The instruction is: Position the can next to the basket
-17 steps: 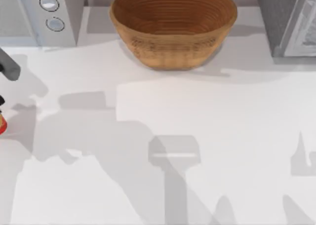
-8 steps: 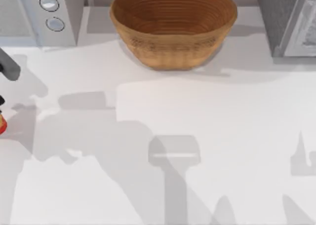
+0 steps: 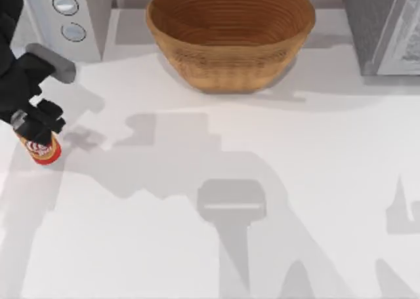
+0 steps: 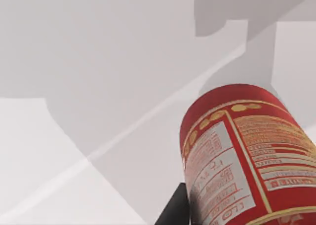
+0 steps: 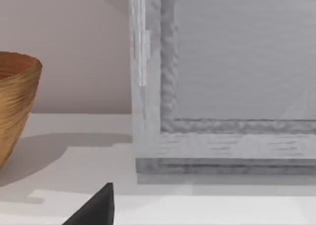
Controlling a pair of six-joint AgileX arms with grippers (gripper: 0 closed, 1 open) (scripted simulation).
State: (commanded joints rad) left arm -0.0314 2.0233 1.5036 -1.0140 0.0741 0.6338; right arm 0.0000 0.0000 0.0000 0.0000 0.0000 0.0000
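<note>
The small red can (image 3: 44, 151) with its yellow-and-white logo is at the table's left side, held from above by my left gripper (image 3: 38, 126), which is shut on it. In the left wrist view the can (image 4: 247, 156) looms close, with one dark finger (image 4: 175, 210) against its side and white table behind it. The wide tan wicker basket (image 3: 230, 40) stands at the back middle, far to the right of the can. Its side also shows in the right wrist view as the basket (image 5: 15, 101). A dark bit of my right gripper (image 5: 96, 209) sits low in that view.
A white appliance with two round knobs (image 3: 69, 17) stands at the back left, just behind my left arm. A grey cabinet-like box (image 3: 384, 27) fills the back right corner, and this box (image 5: 222, 87) is close ahead in the right wrist view. White tabletop (image 3: 216, 181) stretches between can and basket.
My left arm has swung in from the left edge, carrying the can to the right and a little toward the back. The basket has not moved.
</note>
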